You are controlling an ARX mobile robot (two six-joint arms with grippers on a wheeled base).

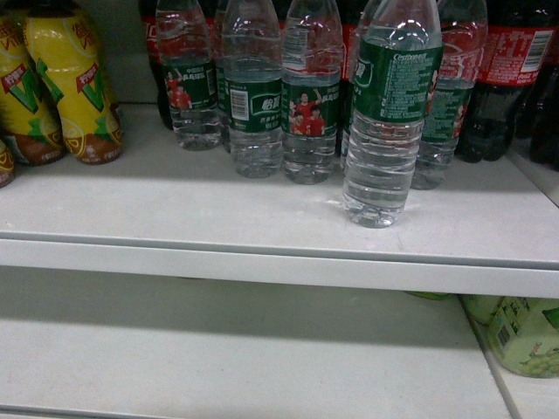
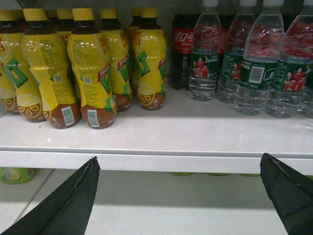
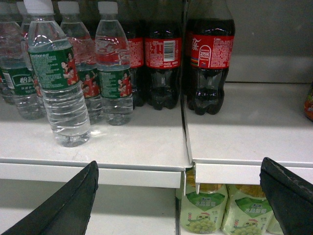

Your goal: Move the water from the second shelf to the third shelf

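Head view shows no arm; each wrist view shows only its own two dark fingers at the bottom corners, level with the shelf edge. The left claw [image 2: 178, 196] is spread wide, its fingers [image 2: 68, 205] touching nothing, in front of the shelf [image 2: 161, 132] below the yellow bottles [image 2: 93, 68]. The right claw [image 3: 181, 200] is equally wide apart and empty, its fingers [image 3: 288, 196] low before the shelf's front lip.

The water [image 1: 389, 113] stands upright on the upper shelf [image 1: 218, 218], forward of the other water bottles [image 1: 253, 96] and nearest the edge; in the right wrist view it [image 3: 58, 78] is at the left, apart from the claw. Its green label carries fine white print, too small to read. Neighbouring labels show figures in red shirts and a barcode. Behind stand cola bottles [image 3: 210, 63] with red labels and white script. On the lower shelf [image 1: 218, 349] sit pale green bottles [image 3: 203, 210] picturing grapes.
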